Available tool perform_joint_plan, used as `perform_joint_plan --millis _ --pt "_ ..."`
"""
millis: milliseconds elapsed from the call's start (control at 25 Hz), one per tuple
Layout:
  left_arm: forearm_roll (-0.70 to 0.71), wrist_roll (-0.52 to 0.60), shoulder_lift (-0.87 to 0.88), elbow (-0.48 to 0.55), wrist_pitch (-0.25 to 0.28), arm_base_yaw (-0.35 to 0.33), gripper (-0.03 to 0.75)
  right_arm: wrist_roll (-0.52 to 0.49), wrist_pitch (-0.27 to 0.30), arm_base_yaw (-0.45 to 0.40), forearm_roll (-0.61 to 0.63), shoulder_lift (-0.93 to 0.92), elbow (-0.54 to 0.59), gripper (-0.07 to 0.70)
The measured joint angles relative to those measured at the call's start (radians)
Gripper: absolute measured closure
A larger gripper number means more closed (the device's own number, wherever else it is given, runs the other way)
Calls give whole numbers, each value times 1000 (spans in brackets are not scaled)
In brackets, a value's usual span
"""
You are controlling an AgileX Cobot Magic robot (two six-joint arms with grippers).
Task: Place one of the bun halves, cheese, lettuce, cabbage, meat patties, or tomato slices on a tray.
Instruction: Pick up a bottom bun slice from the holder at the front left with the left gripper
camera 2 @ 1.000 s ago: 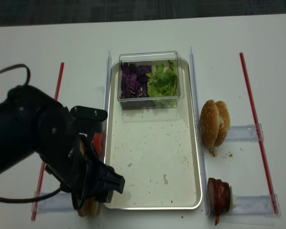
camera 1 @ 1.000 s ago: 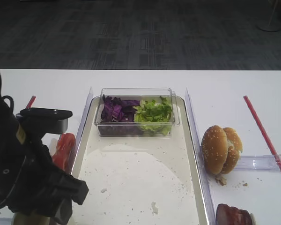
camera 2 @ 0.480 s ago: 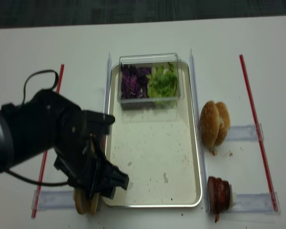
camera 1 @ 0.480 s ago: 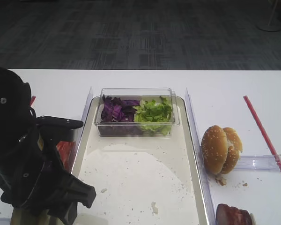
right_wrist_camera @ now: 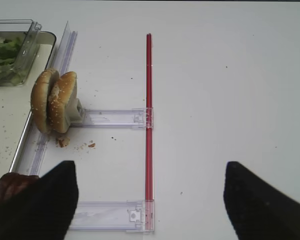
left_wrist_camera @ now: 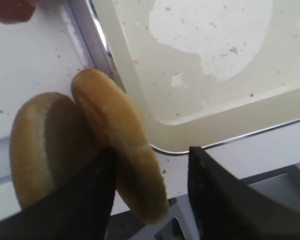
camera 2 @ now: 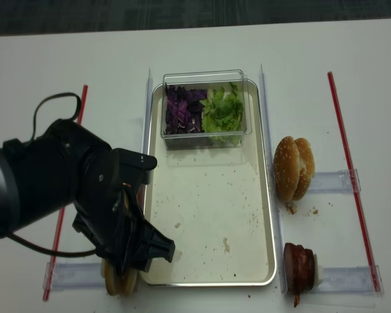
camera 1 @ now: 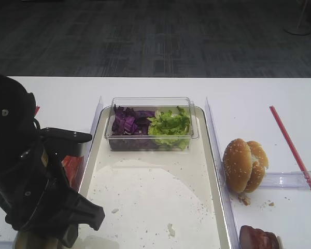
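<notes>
The left gripper [left_wrist_camera: 150, 185], lower than a second ago, has narrowed around one upright bun half [left_wrist_camera: 117, 142] just outside the tray [left_wrist_camera: 250, 127] rim, apparently beginning the pickup; grip unconfirmed.

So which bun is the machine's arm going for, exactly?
Find the big silver-rimmed tray. Just off its near left corner two plain buns stand on edge, and the left fingers straddle the bun half nearer the tray. Unlike the seeded bun pair on the right, it has no sesame.
</notes>
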Motion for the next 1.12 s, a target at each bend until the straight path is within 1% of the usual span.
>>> perform_joint_plan --millis 200,480,720,1120 --pt "34 -28 0 0 0 0 450 0 0 0 0 0 0 18" --pt "54 -32 0 0 0 0 522 -2 0 0 0 0 0 18" --pt "55 -34 0 0 6 0 552 -2 0 0 0 0 0 18" --pt "59 -36 0 0 18 0 676 -2 0 0 0 0 0 18"
